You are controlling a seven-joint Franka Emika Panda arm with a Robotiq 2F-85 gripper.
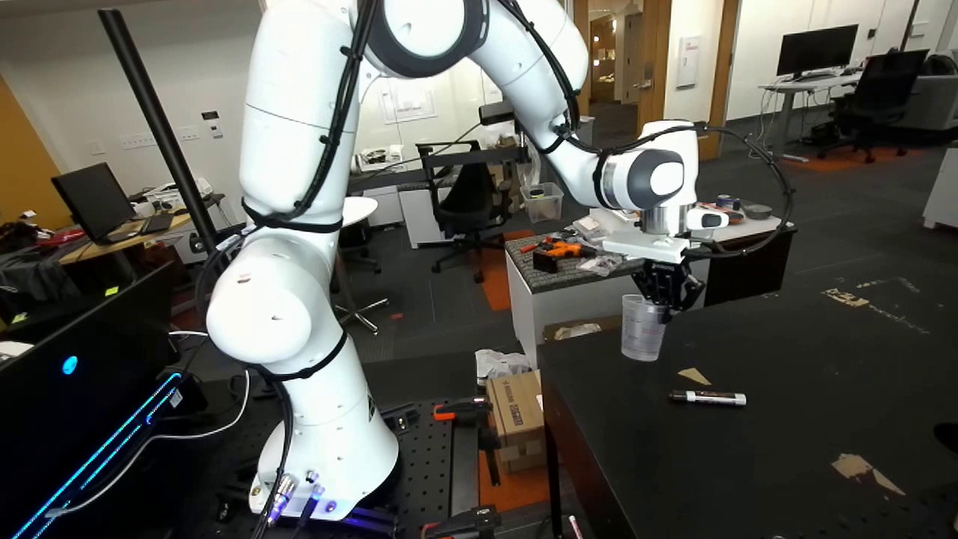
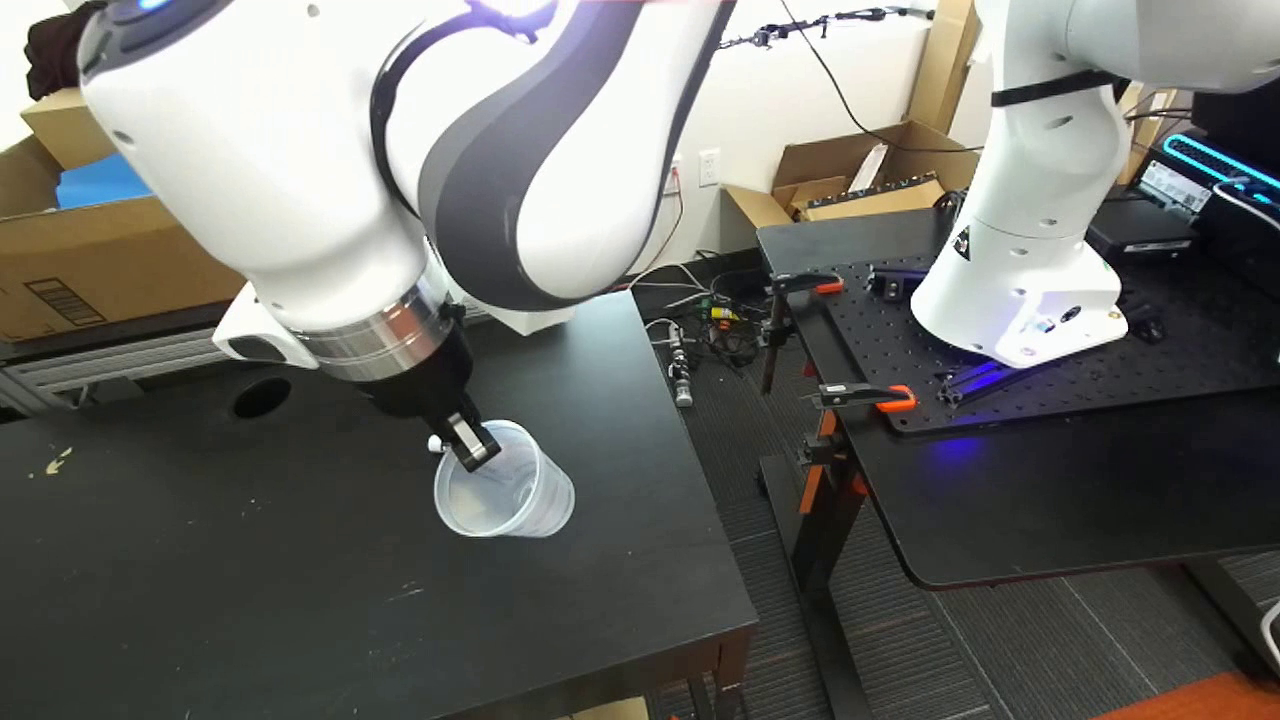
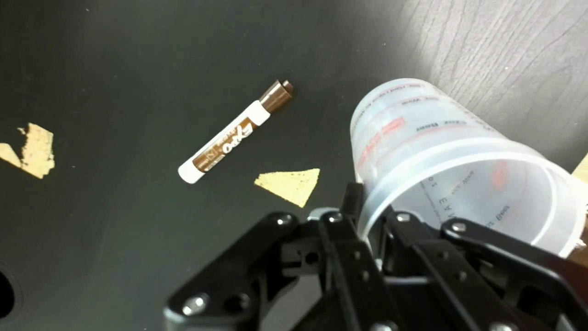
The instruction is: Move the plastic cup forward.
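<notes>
The plastic cup (image 1: 641, 333) is translucent greyish-white, tapered, with a wider rim and printed marks. It also shows in an exterior view (image 2: 545, 500) and at the right of the wrist view (image 3: 409, 117). My black gripper (image 1: 664, 308) is above its rim side, pointing down. In the wrist view, the gripper (image 3: 370, 207) pinches the cup's wall at the rim, one finger outside and one inside. The gripper also shows at the rim in an exterior view (image 2: 474, 455). The cup hangs close over the black table (image 1: 748, 464); whether its base touches is not clear.
A brown-and-white marker (image 3: 225, 138) lies near the cup, also in an exterior view (image 1: 707, 398). A tan scrap (image 3: 290, 185) lies between them; another scrap (image 1: 861, 470) is farther off. The table's edge (image 2: 690, 450) is close to the cup. A cardboard box (image 2: 110, 265) stands behind.
</notes>
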